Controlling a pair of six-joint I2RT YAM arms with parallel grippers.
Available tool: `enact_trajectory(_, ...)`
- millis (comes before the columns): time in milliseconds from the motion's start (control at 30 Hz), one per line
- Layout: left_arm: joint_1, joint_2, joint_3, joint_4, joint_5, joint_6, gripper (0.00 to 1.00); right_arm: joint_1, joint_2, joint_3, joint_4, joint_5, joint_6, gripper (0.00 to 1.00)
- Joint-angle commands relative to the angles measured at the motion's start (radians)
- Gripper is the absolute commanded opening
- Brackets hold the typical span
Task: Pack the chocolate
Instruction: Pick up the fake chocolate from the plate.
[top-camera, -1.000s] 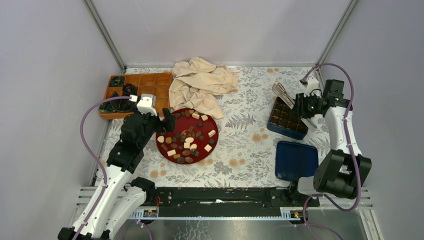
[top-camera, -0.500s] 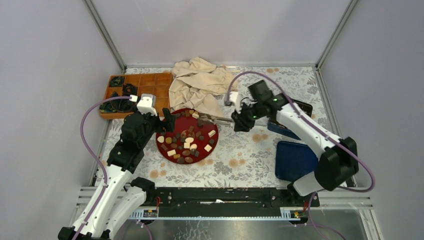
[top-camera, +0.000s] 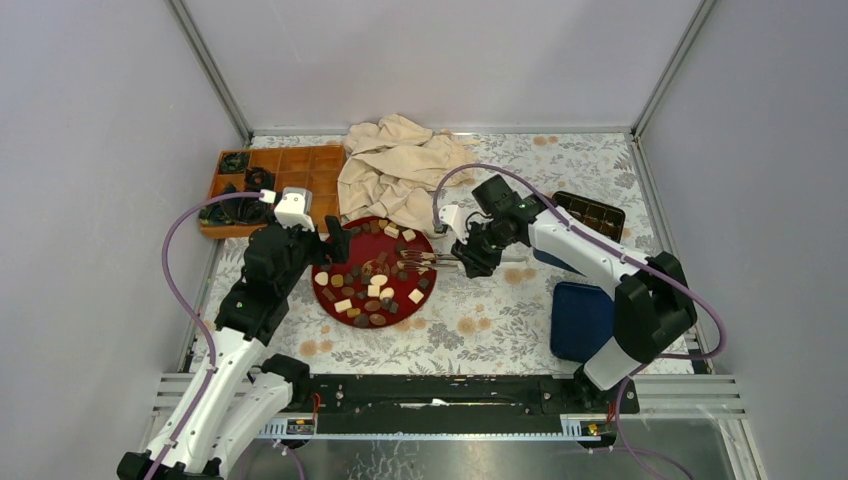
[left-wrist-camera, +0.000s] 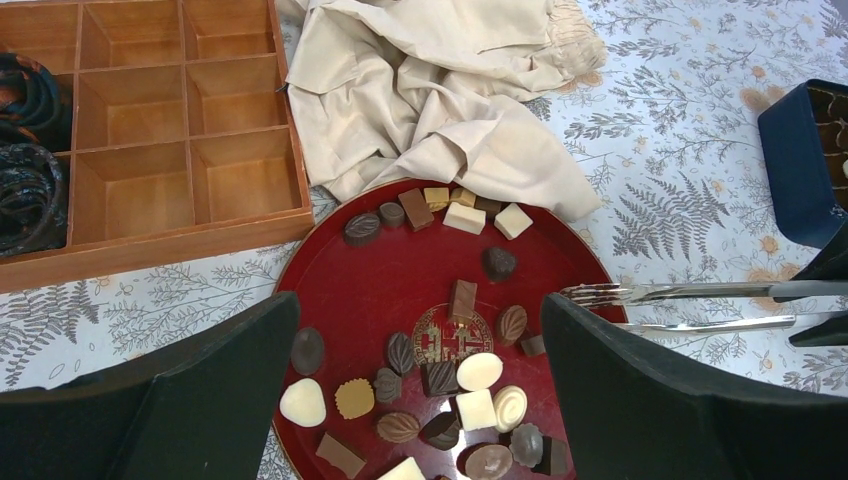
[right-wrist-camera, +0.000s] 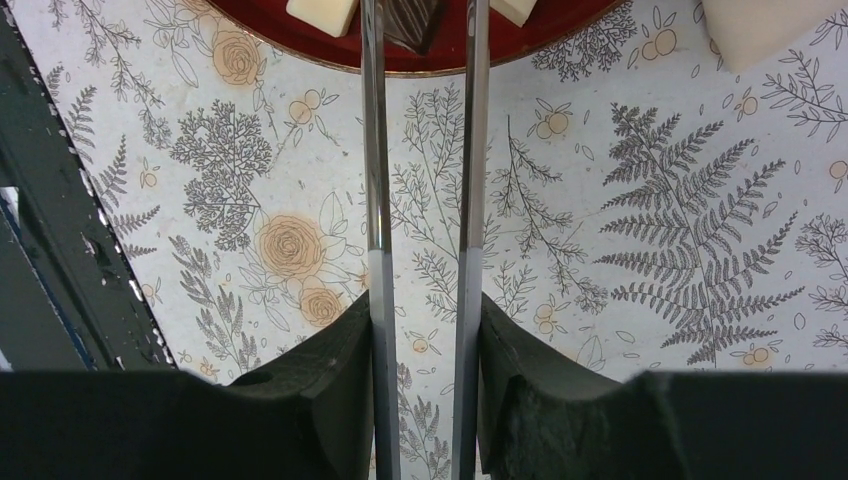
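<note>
The chocolate (left-wrist-camera: 455, 375) is spread in dark, light brown and cream pieces over a round red plate (left-wrist-camera: 350, 285), seen left of centre in the top view. A row of pieces is ranged along the plate's upper rim, right beside a crumpled beige cloth (top-camera: 400, 165) whose lower fold is draped over that rim. Metal tongs (left-wrist-camera: 690, 291) are clamped between the fingers of the right gripper (top-camera: 468, 256) and are reached in from the right. Their two arms are held apart with a narrow gap, the tips being at the plate's right rim. No piece is seen gripped between them. The left gripper (left-wrist-camera: 420, 300) is held above the plate's left side with its jaws spread wide. A wooden compartment tray (left-wrist-camera: 150, 250) with dark rolled-up cloths (left-wrist-camera: 25, 170) is found at the upper left, just beside the plate. A dark blue box (left-wrist-camera: 800, 165) is partly hidden behind the right arm, and a blue lid (top-camera: 580, 320) is laid at the lower right.
</note>
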Motion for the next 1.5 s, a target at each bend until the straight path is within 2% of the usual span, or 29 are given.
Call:
enact_trajectory(0,0.009,0.001,-0.007,0.055,-0.009,0.017,0.98,0.025,0.016,0.009,0.033,0.025,-0.012,0.41)
enact_trajectory(500,0.01,0.0,-0.006,0.055,-0.001,0.017,0.98,0.071,0.08,0.015,0.036,0.079,0.008,0.43)
enact_trajectory(700,0.011,0.0,-0.006,0.054,0.0,0.017,0.97,0.083,0.086,0.014,0.045,0.097,0.018,0.4)
enact_trajectory(867,0.011,-0.001,-0.007,0.055,0.001,0.017,0.97,0.089,0.094,0.014,0.05,0.1,0.026,0.32)
enact_trajectory(1100,0.01,-0.002,-0.007,0.055,0.0,0.018,0.97,0.09,0.066,0.014,0.039,0.087,0.023,0.0)
enact_trajectory(1267,0.01,-0.004,-0.006,0.055,0.0,0.017,0.97,0.074,0.026,0.012,0.016,0.023,0.02,0.0)
enact_trajectory(1467,0.01,-0.005,-0.005,0.055,0.0,0.019,0.98,-0.006,-0.01,0.016,-0.009,-0.11,0.021,0.0)
